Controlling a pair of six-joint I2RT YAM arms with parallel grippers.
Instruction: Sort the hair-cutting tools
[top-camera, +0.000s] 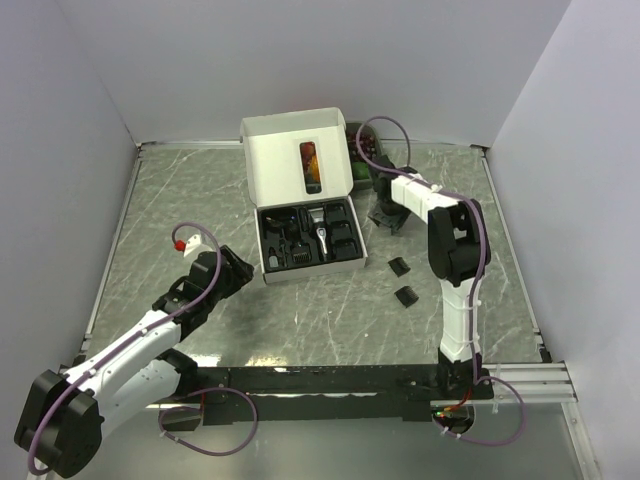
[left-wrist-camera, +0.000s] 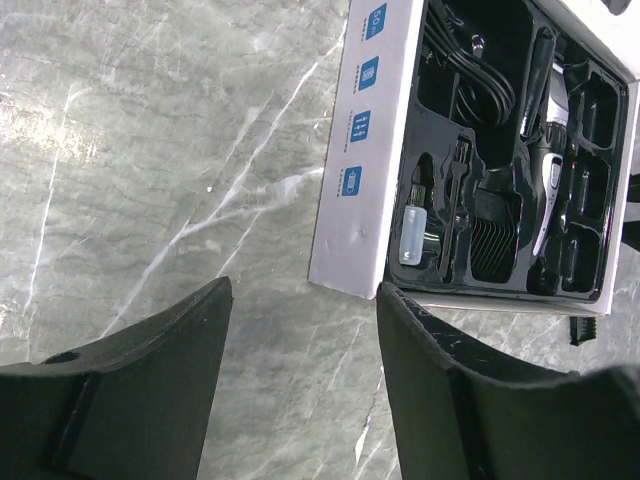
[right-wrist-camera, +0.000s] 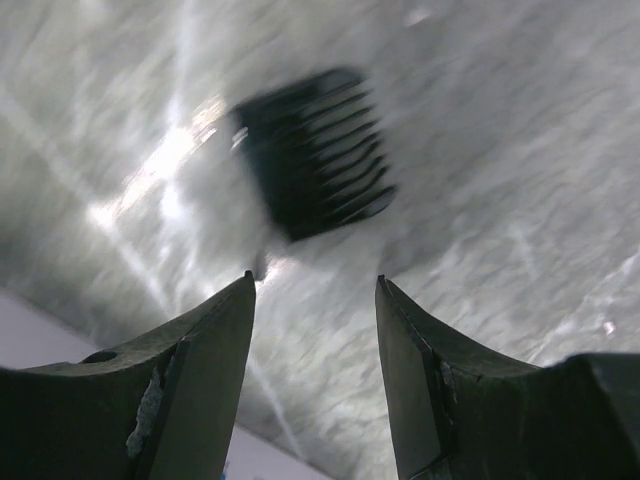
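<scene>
Black plastic comb guards (top-camera: 399, 266), two of them, lay loose on the marble desk (top-camera: 180, 210) in the overhead view, right of the white box (top-camera: 300, 150) and close to the right arm. The right gripper (top-camera: 385, 218) hung farther back, beside the box's right wall. The left gripper (top-camera: 238, 268) sat off the box's left side, well apart from those guards.

Through the left wrist camera that gripper (left-wrist-camera: 305, 290) stood released and empty, with the hair clipper (left-wrist-camera: 550, 170) bedded in the box ahead and to the right.

Through the right wrist camera the right gripper (right-wrist-camera: 315, 285) was likewise spread, nothing between its fingers. A blurred comb guard (right-wrist-camera: 315, 150) lay on the desk just ahead of them, its teeth running roughly crosswise from one finger toward the other, a little tilted. The right arm was plainly the nearer.
</scene>
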